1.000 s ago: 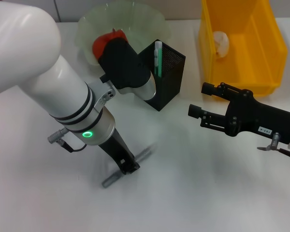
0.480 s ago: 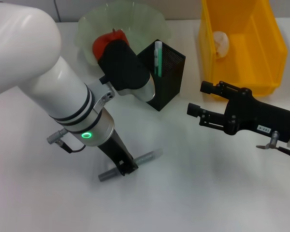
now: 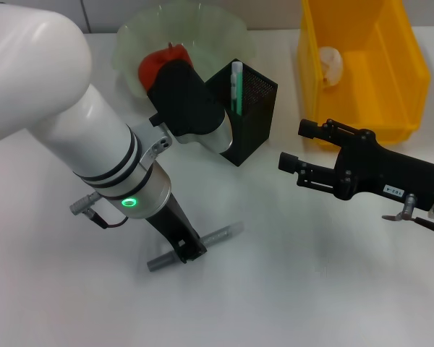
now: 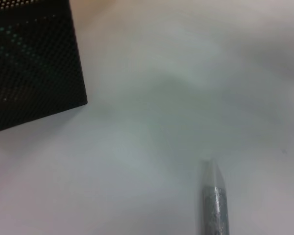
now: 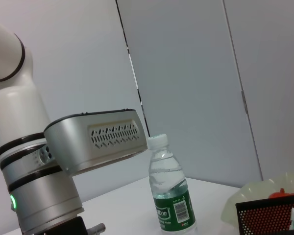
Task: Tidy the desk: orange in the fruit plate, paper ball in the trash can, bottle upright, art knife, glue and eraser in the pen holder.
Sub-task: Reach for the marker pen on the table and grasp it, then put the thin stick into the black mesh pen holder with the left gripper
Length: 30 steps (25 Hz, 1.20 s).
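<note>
My left gripper (image 3: 186, 250) is low over the table, shut on the grey art knife (image 3: 220, 235), which lies slanted under it; the knife's tip (image 4: 214, 200) shows in the left wrist view. Behind it stands the black mesh pen holder (image 3: 252, 108) (image 4: 34, 63) with a green-and-white glue stick (image 3: 236, 85) inside. The orange (image 3: 153, 65) sits in the green fruit plate (image 3: 202, 29). A paper ball (image 3: 330, 63) lies in the yellow trash can (image 3: 405, 79). The bottle (image 5: 169, 196) stands upright in the right wrist view. My right gripper (image 3: 298, 148) hovers open and empty at the right. The eraser is out of view.
The left arm's bulky white forearm (image 3: 72, 137) covers the table's left side and part of the fruit plate. The trash can stands just behind the right gripper. Bare table lies between the two grippers and along the front.
The art knife has swung in my left gripper from a steeper slant to a flatter one and now holds still. The right gripper has edged slightly left.
</note>
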### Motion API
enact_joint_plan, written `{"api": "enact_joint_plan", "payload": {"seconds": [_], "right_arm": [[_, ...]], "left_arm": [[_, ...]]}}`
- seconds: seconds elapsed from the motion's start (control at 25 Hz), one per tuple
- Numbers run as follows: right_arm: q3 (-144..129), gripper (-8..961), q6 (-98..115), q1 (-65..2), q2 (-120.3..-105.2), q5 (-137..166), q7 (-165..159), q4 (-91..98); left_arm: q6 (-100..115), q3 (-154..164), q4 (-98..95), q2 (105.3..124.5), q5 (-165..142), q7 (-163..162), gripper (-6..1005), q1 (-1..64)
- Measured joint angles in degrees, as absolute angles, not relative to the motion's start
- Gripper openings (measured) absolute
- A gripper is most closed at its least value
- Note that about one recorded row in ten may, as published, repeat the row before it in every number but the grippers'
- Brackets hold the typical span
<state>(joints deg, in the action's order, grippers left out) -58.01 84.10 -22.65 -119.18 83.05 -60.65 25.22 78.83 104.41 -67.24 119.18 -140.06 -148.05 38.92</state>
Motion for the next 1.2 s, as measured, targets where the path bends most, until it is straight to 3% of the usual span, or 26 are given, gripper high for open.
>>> {"api": "enact_joint_plan", "payload": {"seconds": [0.68,1.2], "right_arm": [[-57.6,785,84.1,-22.3,-119.18,83.1,-60.8,25.2],[-50.3,785,84.3,-21.1,-119.26,82.9,-60.1,22.4]], "left_arm": [[78.8,104.2,-68.6,119.17,-139.7,-147.0,152,38.6],[78.2,90.6,-84.8,118.75,-131.5,-139.4,143,31.5]]}}
